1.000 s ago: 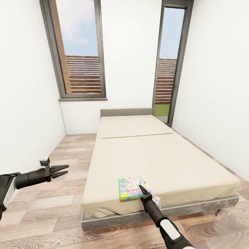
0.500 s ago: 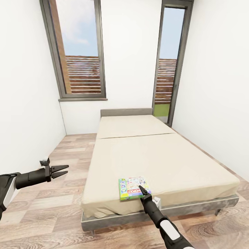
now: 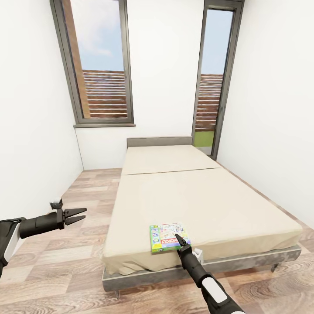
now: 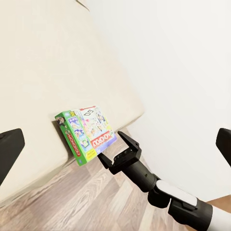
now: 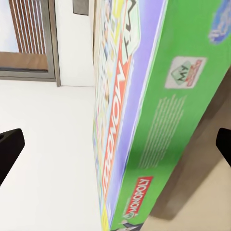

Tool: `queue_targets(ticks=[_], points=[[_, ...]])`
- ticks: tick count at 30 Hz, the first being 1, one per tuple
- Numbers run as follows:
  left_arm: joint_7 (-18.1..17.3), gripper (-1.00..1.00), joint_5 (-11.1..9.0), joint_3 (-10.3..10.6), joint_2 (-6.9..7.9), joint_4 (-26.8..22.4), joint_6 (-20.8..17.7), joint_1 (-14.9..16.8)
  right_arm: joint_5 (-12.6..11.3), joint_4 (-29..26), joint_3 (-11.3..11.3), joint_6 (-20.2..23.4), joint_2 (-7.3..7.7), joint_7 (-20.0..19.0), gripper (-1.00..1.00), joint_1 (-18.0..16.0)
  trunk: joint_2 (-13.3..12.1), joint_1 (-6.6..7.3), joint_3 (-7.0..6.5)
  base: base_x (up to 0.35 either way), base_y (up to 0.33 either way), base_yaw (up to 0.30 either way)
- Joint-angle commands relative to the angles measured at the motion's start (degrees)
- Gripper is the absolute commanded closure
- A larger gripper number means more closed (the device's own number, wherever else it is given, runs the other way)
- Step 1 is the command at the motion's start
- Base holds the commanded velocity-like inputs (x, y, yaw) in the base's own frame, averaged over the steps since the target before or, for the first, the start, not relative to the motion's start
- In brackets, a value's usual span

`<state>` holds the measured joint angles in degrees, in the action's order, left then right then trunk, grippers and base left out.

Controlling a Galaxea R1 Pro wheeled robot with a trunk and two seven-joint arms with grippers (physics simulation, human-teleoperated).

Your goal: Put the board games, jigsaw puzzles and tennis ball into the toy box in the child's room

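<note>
One board game [image 3: 167, 237], a white-green box with a red logo, lies flat near the foot edge of the beige bed [image 3: 196, 200]. My right gripper [image 3: 181, 240] is at the box's near edge, open, one finger on each side of its green rim. The right wrist view has the board game [image 5: 144, 115] very close between the spread fingertips [image 5: 9, 149]. From the left wrist view, the board game [image 4: 86, 132] and the right gripper [image 4: 118, 153] appear at the mattress edge. My left gripper [image 3: 75, 216] hangs open over the floor, left of the bed, holding nothing.
The bed's dark grey frame [image 3: 244, 261] stands on a wood floor [image 3: 78, 244]. White walls close in on both sides. A tall window [image 3: 102, 65] and a glass door [image 3: 213, 83] are at the back. Open floor runs along the bed's left side.
</note>
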<state>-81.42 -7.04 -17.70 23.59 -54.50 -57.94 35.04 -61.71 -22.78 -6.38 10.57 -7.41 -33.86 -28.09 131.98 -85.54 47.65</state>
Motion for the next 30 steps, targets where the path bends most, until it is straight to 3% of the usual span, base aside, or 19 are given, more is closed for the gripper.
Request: queue_targets(ticks=[1, 2, 3, 30], points=[[-0.14, -1.0, -0.08, 0.01, 0.02, 0.0, -0.6, 0.03, -0.49, 0.01, -0.3, 0.59, -0.05, -0.16, -1.0, -0.03, 0.03, 0.01, 0.06, 0.0, 0.0, 0.0], [-0.14, -1.0, -0.08, -0.01, 0.03, 0.0, -0.6, 0.03, -0.5, 0.01, -0.3, 0.59, -0.03, -0.16, -1.0, -0.03, 0.03, 0.01, 0.06, 0.0, 0.0, 0.0], [-0.14, -1.0, -0.08, 0.0, 0.03, 0.0, -0.6, 0.03, -0.5, 0.01, -0.3, 0.59, -0.04, -0.16, 1.0, -0.03, 0.03, 0.01, 0.06, 0.0, 0.0, 0.0], [-0.14, -1.0, -0.08, 0.03, -0.03, 0.0, -0.6, 0.03, -0.52, 0.06, -0.3, 0.69, -0.03, -0.16, 1.0, -0.03, 0.03, 0.01, 0.06, 0.0, 0.0, 0.0]])
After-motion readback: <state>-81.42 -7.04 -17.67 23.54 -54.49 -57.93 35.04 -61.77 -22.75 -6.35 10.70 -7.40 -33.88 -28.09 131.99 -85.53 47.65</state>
